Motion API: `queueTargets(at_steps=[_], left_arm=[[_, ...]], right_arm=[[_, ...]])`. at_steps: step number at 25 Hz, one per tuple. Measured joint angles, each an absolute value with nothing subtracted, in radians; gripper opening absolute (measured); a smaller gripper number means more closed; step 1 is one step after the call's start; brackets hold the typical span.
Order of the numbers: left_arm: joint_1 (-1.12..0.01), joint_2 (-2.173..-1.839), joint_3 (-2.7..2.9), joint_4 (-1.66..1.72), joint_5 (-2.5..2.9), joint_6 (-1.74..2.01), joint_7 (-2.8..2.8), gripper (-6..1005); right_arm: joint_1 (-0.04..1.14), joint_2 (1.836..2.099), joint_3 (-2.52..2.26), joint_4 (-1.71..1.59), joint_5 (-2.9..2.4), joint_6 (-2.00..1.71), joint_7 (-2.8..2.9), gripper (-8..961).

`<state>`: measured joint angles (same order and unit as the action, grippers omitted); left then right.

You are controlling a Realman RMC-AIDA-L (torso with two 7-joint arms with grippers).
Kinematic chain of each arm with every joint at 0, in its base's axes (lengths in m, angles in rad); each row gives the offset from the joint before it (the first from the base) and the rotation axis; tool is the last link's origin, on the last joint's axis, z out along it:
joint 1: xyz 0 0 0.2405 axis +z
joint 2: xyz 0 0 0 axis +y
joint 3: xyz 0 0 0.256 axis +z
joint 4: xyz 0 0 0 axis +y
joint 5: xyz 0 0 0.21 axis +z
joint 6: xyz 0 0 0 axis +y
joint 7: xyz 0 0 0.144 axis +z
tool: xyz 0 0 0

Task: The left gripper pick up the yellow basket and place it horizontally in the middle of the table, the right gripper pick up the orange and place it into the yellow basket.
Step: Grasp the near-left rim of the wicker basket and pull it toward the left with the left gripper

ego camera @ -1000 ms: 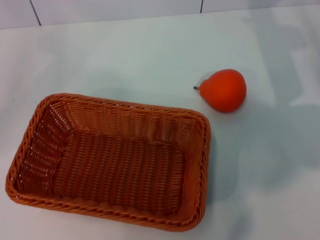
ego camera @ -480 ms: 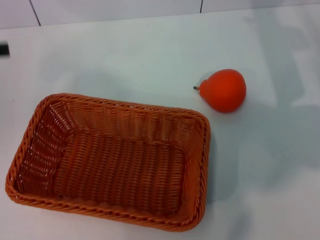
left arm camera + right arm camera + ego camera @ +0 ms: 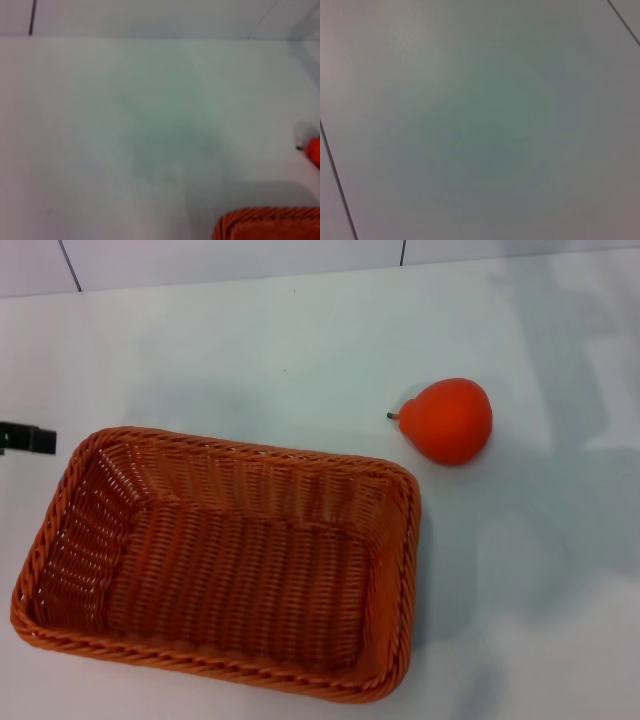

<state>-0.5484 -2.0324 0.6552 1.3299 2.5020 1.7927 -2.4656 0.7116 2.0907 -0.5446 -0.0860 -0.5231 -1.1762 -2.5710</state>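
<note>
The yellow basket (image 3: 220, 560) is a large orange-brown woven rectangle lying at the front left of the white table, empty inside. A corner of it shows in the left wrist view (image 3: 267, 223). The orange (image 3: 450, 420) is a small orange-red fruit with a dark stem, lying on the table beyond the basket's far right corner, apart from it; its edge shows in the left wrist view (image 3: 314, 150). The black tip of my left gripper (image 3: 25, 437) shows at the left edge, just beside the basket's far left corner. My right gripper is out of view.
The white table (image 3: 300, 350) stretches behind and to the right of the basket. A wall with dark seams runs along the far edge. The right wrist view shows only a bare pale surface (image 3: 480, 120).
My left gripper's black tip has come into view at the left edge and moved down toward the basket's far left corner. The basket and orange have not moved.
</note>
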Motion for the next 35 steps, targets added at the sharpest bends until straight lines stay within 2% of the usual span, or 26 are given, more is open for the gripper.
queueTargets(at_steps=[16, 35], left_arm=[[-0.578, -2.096, 0.680, 1.331, 2.638, 1.839, -2.495, 809], [-0.571, -2.138, 0.755, 1.303, 2.729, 1.805, -2.496, 696]], right_arm=[[0.710, 2.092, -0.541, -0.077, -0.523, -1.164, -2.571, 820], [0.701, 2.094, -0.541, -0.072, -0.523, -1.160, -2.571, 819]])
